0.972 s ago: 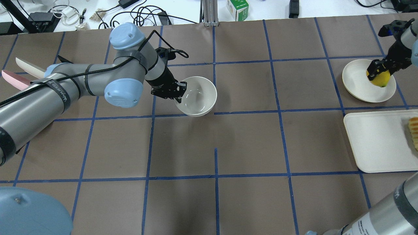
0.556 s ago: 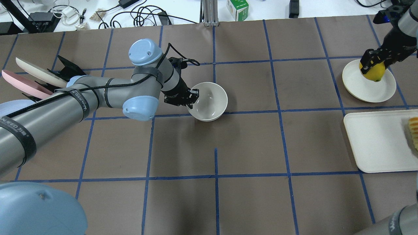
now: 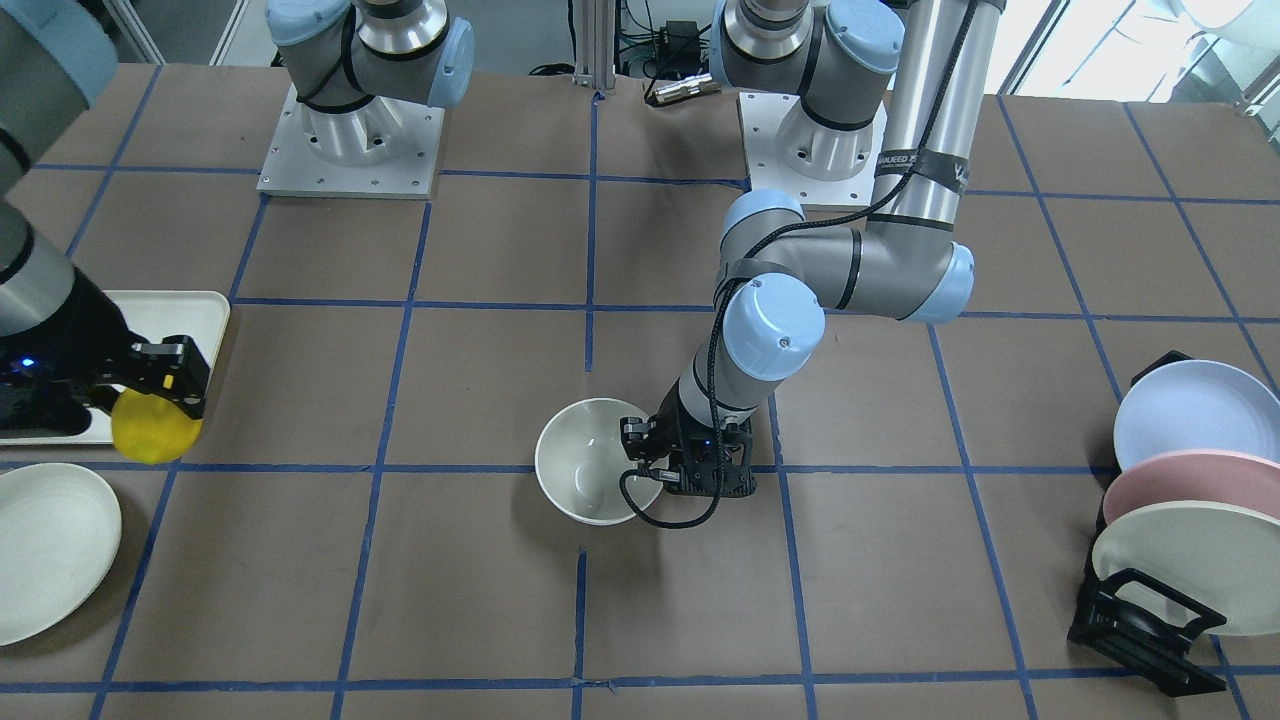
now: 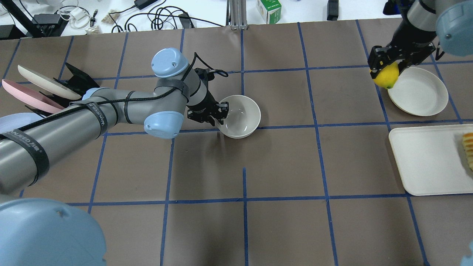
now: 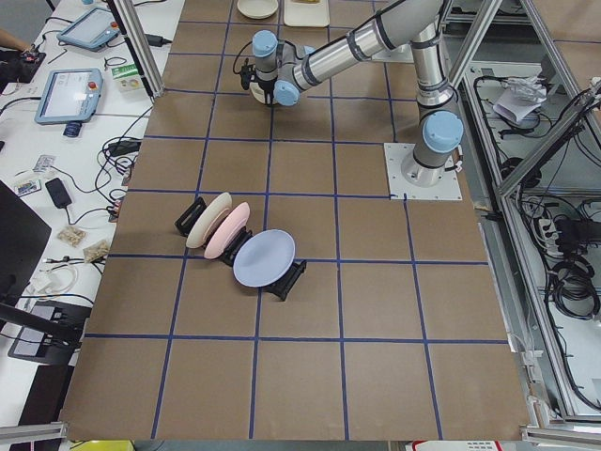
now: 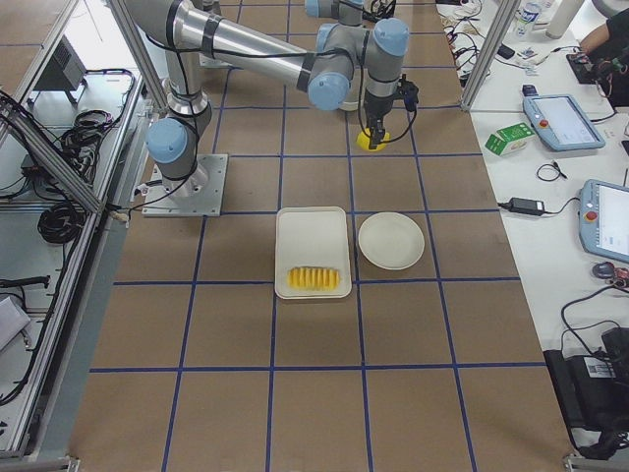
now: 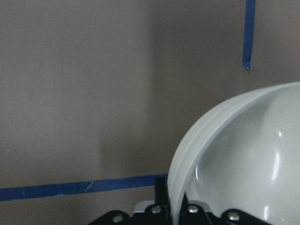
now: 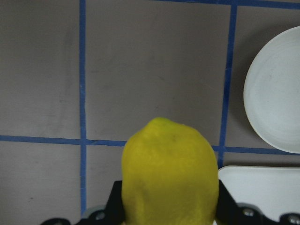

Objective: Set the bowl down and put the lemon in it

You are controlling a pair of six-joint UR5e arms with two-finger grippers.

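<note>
The off-white bowl (image 4: 242,117) is near the table's middle, upright; it also shows in the front view (image 3: 585,475) and the left wrist view (image 7: 243,154). My left gripper (image 4: 221,112) is shut on the bowl's left rim, one finger inside and one outside. I cannot tell whether the bowl rests on the table or hangs just above it. My right gripper (image 4: 387,68) is shut on the yellow lemon (image 4: 386,77) and holds it in the air just left of the flat plate. The lemon fills the right wrist view (image 8: 168,173) and shows in the front view (image 3: 152,430).
A flat cream plate (image 4: 421,92) lies at the far right. A white tray (image 4: 425,159) with a ridged piece of bread lies nearer me. A rack of pastel plates (image 4: 40,90) stands at the far left.
My left gripper carried the bowl to the right and a little toward me. My right gripper lifted the lemon off the flat plate and moved it left, past the plate's edge.
</note>
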